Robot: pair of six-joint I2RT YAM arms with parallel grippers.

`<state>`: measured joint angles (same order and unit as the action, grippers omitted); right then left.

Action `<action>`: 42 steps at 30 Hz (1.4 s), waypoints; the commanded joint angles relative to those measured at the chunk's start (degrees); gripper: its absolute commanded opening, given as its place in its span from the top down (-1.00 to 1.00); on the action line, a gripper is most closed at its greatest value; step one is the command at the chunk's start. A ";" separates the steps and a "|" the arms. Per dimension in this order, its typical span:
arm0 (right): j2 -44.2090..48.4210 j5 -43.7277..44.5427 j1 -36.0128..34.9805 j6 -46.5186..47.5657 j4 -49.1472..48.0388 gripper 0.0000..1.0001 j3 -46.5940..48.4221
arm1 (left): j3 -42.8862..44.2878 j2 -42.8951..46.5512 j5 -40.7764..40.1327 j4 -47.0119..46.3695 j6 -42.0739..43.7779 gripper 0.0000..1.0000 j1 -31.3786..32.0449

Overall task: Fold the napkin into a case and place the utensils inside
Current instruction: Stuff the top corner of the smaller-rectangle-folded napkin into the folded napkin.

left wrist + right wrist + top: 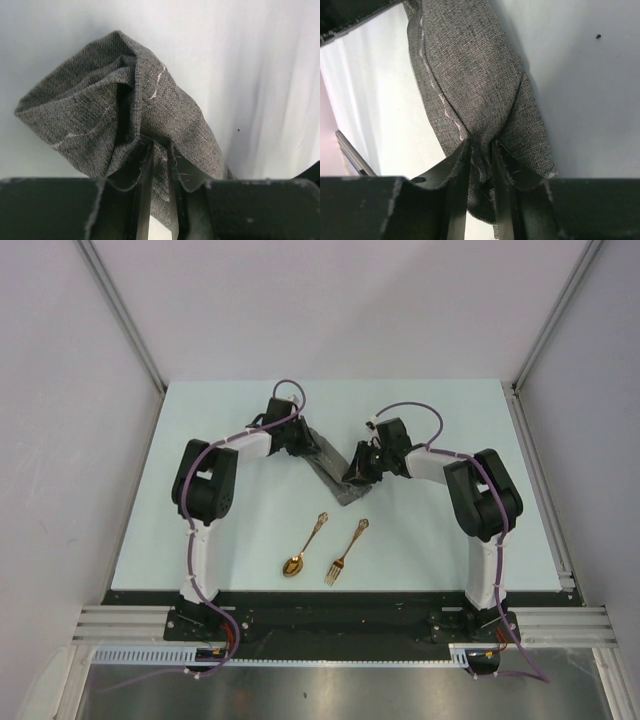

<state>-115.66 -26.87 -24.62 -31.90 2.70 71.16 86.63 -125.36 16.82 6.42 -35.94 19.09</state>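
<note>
Right at the left end effector (pixel 159 152), the jaws are pinched almost together, with a gathered end of the dark grey napkin (pixel 100 110) caught between them. Over to the right end effector (pixel 481 150), same story: jaws narrow, cloth bunched in the gap, a firm nip on the other end. Both arms have hold of it, folks!

Out from there, the napkin is a narrow strip stretched between the two end effectors. Its long axis slants from the far-left grip down to the near-right grip, around the middle of the tabletop (pixel 450 420) toward the far edge. Whether it rests flat or hangs just clear, I can't tell.

Now the relation that matters: the gold spoon (pixel 303 546) and gold fork (pixel 346 550) lie side by side toward the near edge, apart from the cloth. Bowl and tines are nearest the arm bases and the handles angle away to the far right. The fork sits closer to the right end effector, the spoon to its left.

The wrist cameras prove the pinch, but neither has the utensils. Only the top camera shows those.
</note>
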 commanded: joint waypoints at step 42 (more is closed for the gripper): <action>-34.46 -8.81 -2.01 -16.61 -15.53 0.84 43.80 | -0.33 6.97 1.45 0.09 5.18 0.22 -2.13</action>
<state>-147.41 -34.41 -26.11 -47.20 -10.26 112.25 85.54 -124.40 17.54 4.86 -34.17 18.35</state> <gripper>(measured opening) 0.085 0.348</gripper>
